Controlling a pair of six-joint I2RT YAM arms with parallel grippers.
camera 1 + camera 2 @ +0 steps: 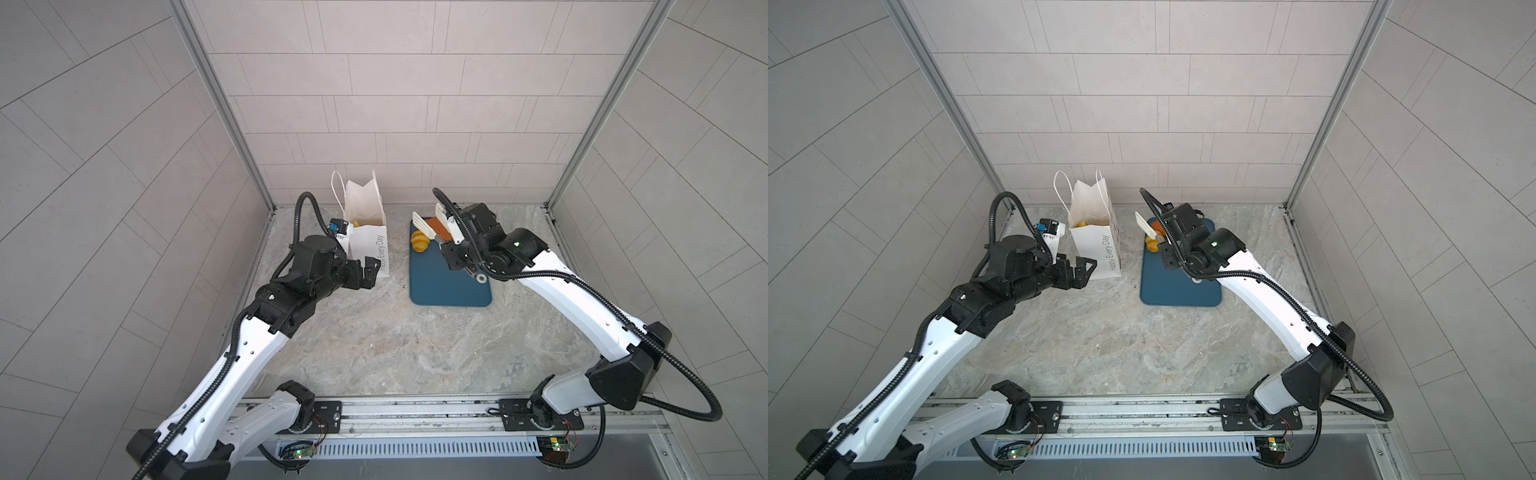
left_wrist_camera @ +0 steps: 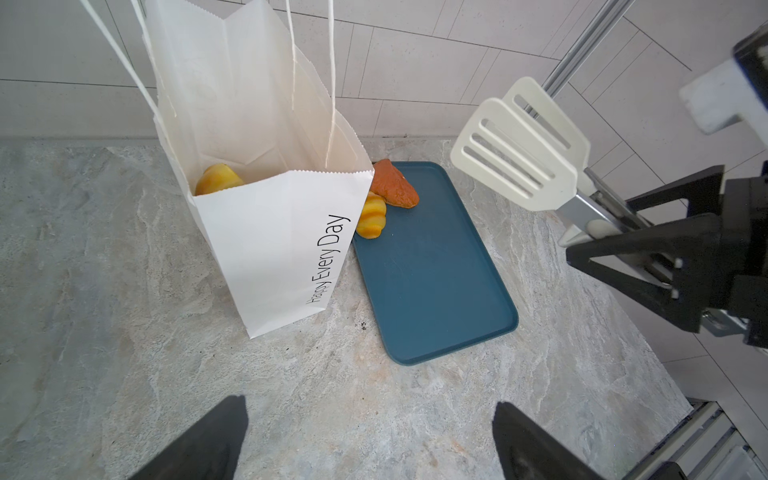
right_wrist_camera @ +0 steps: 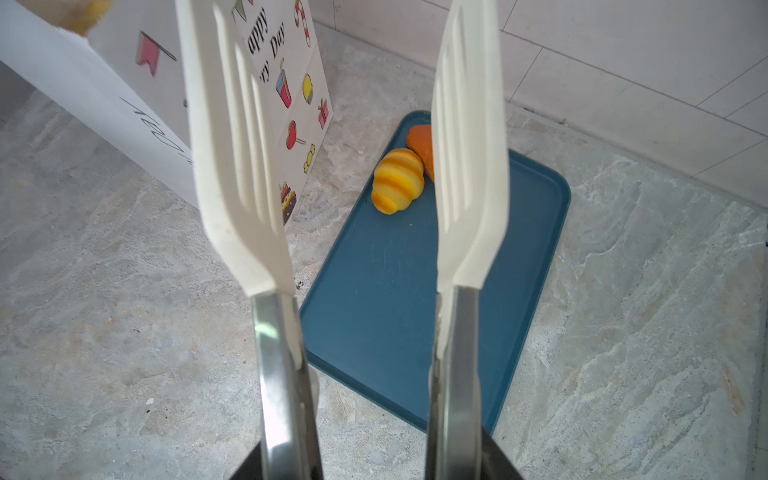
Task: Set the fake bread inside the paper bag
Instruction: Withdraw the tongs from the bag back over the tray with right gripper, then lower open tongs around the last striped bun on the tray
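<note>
The paper bag [image 1: 366,249] stands upright with its mouth open, a little left of the centre in both top views. It is white, with thin cord handles rising above the mouth. One narrow side carries grey "Happy Every Day" lettering, and another side has small coloured drawings. Inside the bag lies one golden-yellow piece of fake bread [image 2: 218,179]. Two more pieces lie on the far end of a dark teal tray [image 1: 449,291], just right of the bag. One is a yellow roll [image 1: 419,242] with orange stripes. Right against it is a flat orange-brown triangle [image 2: 392,188].
</note>
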